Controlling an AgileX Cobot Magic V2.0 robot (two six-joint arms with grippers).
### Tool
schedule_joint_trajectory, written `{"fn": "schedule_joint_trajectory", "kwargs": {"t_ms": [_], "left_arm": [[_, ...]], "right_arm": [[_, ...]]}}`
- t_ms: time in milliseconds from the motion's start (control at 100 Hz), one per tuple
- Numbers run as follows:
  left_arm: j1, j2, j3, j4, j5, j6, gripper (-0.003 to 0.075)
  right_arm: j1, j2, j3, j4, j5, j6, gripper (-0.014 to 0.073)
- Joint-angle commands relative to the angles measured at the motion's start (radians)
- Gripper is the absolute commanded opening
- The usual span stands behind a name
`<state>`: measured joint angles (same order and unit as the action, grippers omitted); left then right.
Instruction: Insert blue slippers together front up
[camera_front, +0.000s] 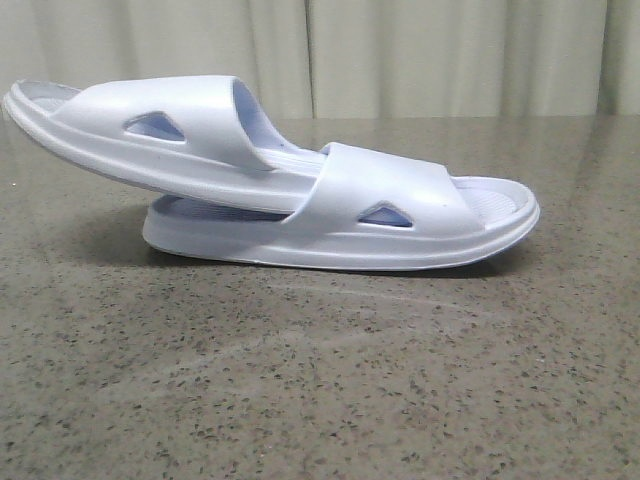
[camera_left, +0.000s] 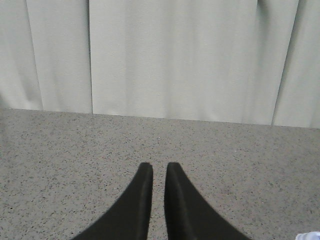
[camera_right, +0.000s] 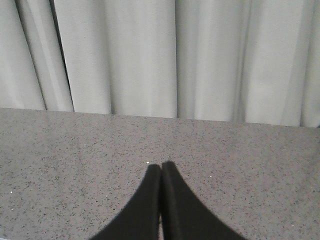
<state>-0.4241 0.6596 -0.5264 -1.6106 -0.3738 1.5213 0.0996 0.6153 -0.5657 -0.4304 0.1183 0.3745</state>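
1. In the front view I saw the pair of very pale blue-white moulded foam slide sandals on a speckled grey-brown stone-look table (camera_front: 330, 400), in front of a pale pleated curtain (camera_front: 450, 55).
2. The lower slipper (camera_front: 430, 225) lay flat on its sole, one end toward the robot's right.
3. The upper slipper (camera_front: 170, 125) was pushed under the lower one's wide strap, its free end tilted up toward the robot's left. Both straps faced upward and each showed a triangular side cutout.
4. Neither arm appeared in the front view, and nothing was touching the slippers.
5. In the left wrist view, the left gripper (camera_left: 159, 167) hovered over bare table with its dark fingers nearly together, a thin gap between the tips, holding nothing. A sliver of pale slipper showed at the frame corner.
6. In the right wrist view, the right gripper (camera_right: 161, 167) had its fingers pressed closed on nothing, above bare table, facing the curtain.
7. I judged the insertion as good as done: the pair looked nested and both arms were clear.
8. The next move, as I judged it, called only for checking that the upper slipper sat firmly, keeping both grippers well away.
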Motion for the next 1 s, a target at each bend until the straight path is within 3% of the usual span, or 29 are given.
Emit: {"fn": "schedule_joint_trajectory", "kwargs": {"t_ms": [0,740,820,860,990], "left_arm": [[-0.008,-0.004,-0.028,0.029,0.012,-0.001,0.0016],[-0.008,-0.004,-0.028,0.046,-0.011,-0.001,0.0016],[-0.008,-0.004,-0.028,0.164,0.029,-0.022,0.0016],[-0.008,-0.004,-0.028,0.307,0.07,-0.079,0.0016],[-0.008,-0.011,-0.028,0.798,0.185,-0.487,0.0016]], "right_arm": [[-0.005,-0.001,-0.027,-0.016,-0.062,-0.011,-0.0107],[-0.005,-0.001,-0.027,-0.016,-0.062,-0.011,-0.0107],[-0.005,-0.001,-0.027,-0.016,-0.062,-0.011,-0.0107],[-0.005,-0.001,-0.027,-0.016,-0.062,-0.011,-0.0107],[-0.005,-0.001,-0.027,-0.016,-0.062,-0.011,-0.0107]]}}
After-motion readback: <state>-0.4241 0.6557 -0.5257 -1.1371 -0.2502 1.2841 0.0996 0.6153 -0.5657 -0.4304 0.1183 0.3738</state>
